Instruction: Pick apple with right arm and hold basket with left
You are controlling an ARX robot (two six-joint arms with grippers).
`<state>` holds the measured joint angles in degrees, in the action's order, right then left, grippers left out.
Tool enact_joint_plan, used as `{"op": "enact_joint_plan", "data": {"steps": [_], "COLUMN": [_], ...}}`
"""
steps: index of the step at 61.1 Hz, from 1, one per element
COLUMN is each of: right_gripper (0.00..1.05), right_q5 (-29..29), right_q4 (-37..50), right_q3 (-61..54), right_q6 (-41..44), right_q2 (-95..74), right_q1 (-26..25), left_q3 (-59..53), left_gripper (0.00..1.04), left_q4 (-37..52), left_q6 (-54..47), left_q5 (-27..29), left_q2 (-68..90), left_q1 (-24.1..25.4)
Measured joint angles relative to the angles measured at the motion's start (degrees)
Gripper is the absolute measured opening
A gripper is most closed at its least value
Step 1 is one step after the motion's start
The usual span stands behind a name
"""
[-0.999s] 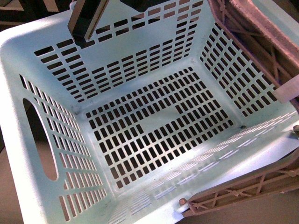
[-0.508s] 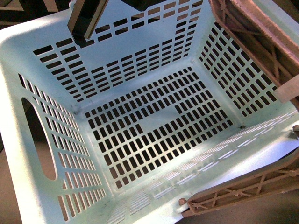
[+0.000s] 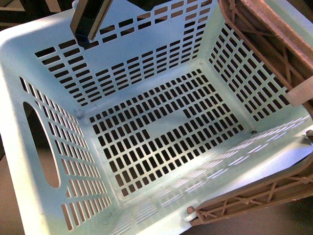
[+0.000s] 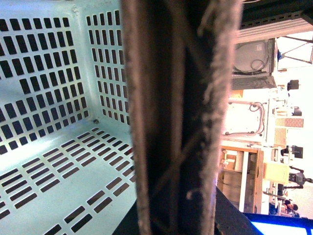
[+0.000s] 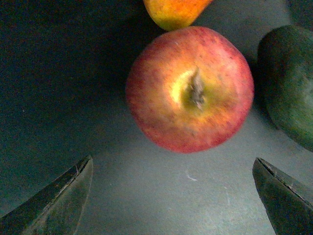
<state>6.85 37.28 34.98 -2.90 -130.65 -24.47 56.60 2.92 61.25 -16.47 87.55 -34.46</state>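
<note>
The pale mint-green basket (image 3: 156, 132) fills the front view, tilted, with nothing inside it; its brown ribbed handles (image 3: 264, 39) lie along its right and near rims. In the left wrist view the basket's slotted wall (image 4: 49, 73) shows, and a brown handle (image 4: 176, 117) runs right in front of the camera; my left gripper is shut on the basket there. In the right wrist view the red apple (image 5: 190, 88) with a yellow patch round its stem lies on a dark surface, just beyond my right gripper (image 5: 178, 188), which is open wide and apart from it.
A yellow-orange fruit (image 5: 173, 12) touches the apple's far side, and a dark green fruit (image 5: 288, 83) lies close beside it. Shelves and equipment (image 4: 259, 122) show beyond the basket in the left wrist view.
The basket has shifted very slightly in the front view; otherwise nothing has visibly changed.
</note>
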Motion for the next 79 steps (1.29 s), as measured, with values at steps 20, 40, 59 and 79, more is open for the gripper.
{"op": "enact_joint_plan", "data": {"steps": [20,40,59,79], "right_gripper": [0.96,0.96,0.79,0.79], "right_q5": [2.23,2.38,2.12,-6.56], "right_q4": [-2.51,-4.24,-2.64,0.68], "right_q3": [8.11,12.72,11.82,-1.55], "right_q6": [-0.31,-0.28,0.74,6.60], "right_q2": [-3.61,-6.95,-8.79,7.61], "right_q1": [0.74,-0.33,-1.20,1.20], "left_q3": [0.00,0.00,0.00,0.00], "left_gripper": [0.07,0.07,0.07,0.07], "left_q4": [0.00,0.00,0.00,0.00], "left_q6": [0.02,0.00,0.02,0.02], "left_q5": [-0.04,-0.02,-0.02,-0.04], "left_q2": [0.00,0.00,0.00,0.00], "left_q1": [0.00,0.00,0.00,0.00]}}
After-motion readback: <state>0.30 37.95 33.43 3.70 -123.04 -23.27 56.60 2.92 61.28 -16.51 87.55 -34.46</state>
